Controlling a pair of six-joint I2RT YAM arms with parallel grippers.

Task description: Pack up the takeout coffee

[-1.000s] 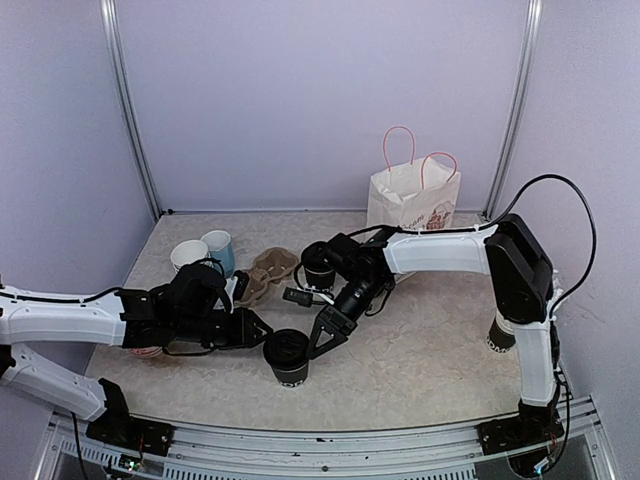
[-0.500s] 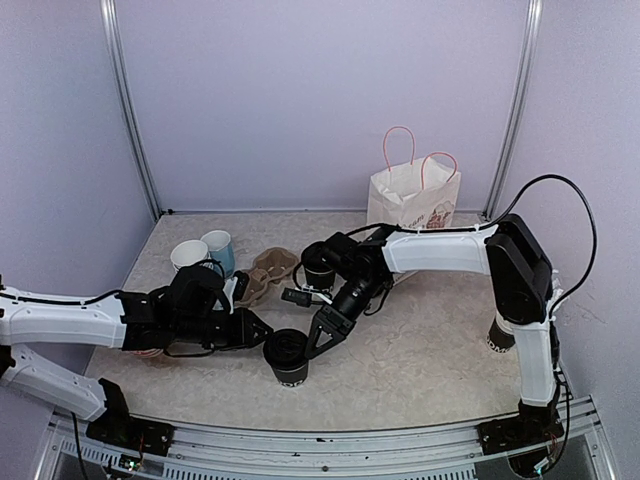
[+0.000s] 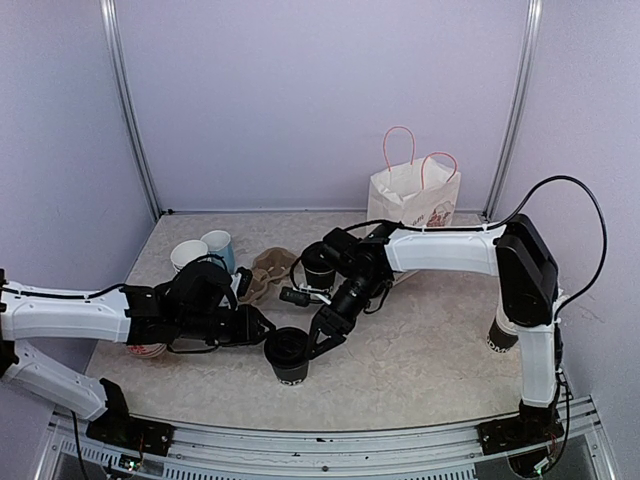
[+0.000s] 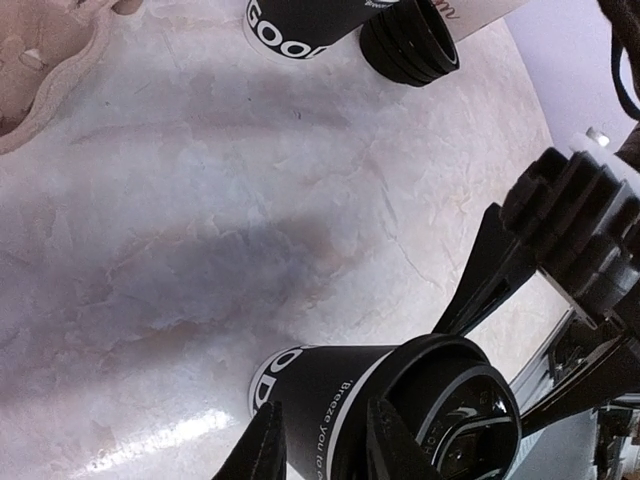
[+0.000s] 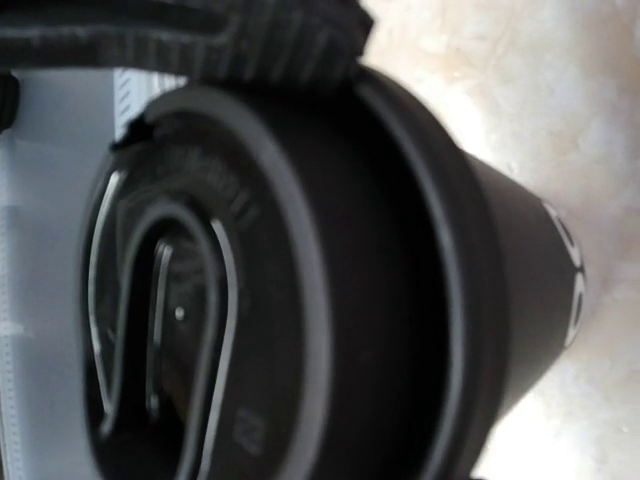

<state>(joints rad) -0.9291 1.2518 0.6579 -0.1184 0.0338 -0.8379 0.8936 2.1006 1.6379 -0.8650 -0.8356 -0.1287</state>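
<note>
Near cup reads "Breeze you to"; left fingers slightly parted beside it; right fingers straddle lid, grip cannot be told

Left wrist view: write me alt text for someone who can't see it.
A lidded black paper cup stands on a marbled table, the left gripper at its side and the right gripper straddling its lid. A second lidded cup and part of a cardboard carrier sit beyond.
</note>
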